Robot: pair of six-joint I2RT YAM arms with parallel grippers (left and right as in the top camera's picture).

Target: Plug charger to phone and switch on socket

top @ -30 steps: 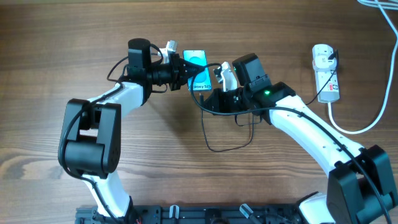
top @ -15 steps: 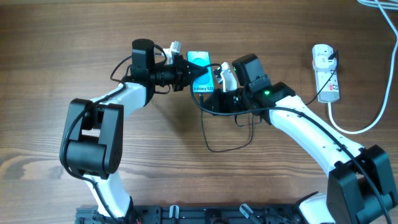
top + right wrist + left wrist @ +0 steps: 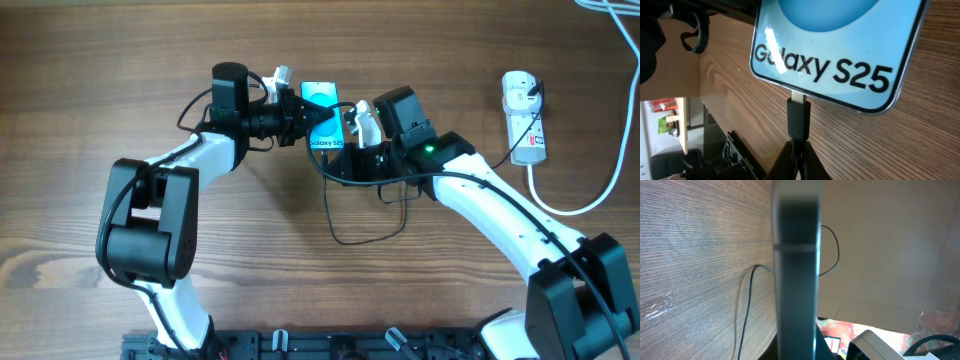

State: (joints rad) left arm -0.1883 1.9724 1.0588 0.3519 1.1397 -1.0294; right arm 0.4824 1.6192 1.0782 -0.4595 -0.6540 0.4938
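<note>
— Where is the phone?

— The phone (image 3: 320, 98) is near the middle of the table (image 3: 120, 60), screen up, between my two hands. Its "Galaxy S25" strip is at the end facing my right arm.

— What is your left hand doing?

— My left hand (image 3: 306, 116) is at the phone's left edge, closed on it. The left wrist view is blurred. I think the dark upright bar filling it is the phone seen edge-on, but I can't be sure.

— And your right hand?

— My right hand (image 3: 797, 159) is pinched narrow on the charger (image 3: 798, 120), just behind its connector. The connector tip meets the middle of the phone's short edge, under the lettering. A sliver of metal shows at the joint, so I can't tell whether it is fully seated.

— Where does the cable go?

— It runs back from my right hand and lies in a loose loop (image 3: 368, 236) on the table below both hands.

— And the socket?

— The socket (image 3: 524, 125) lies well apart, by the table's right edge. A white cable (image 3: 592, 206) curves beside it.
</note>
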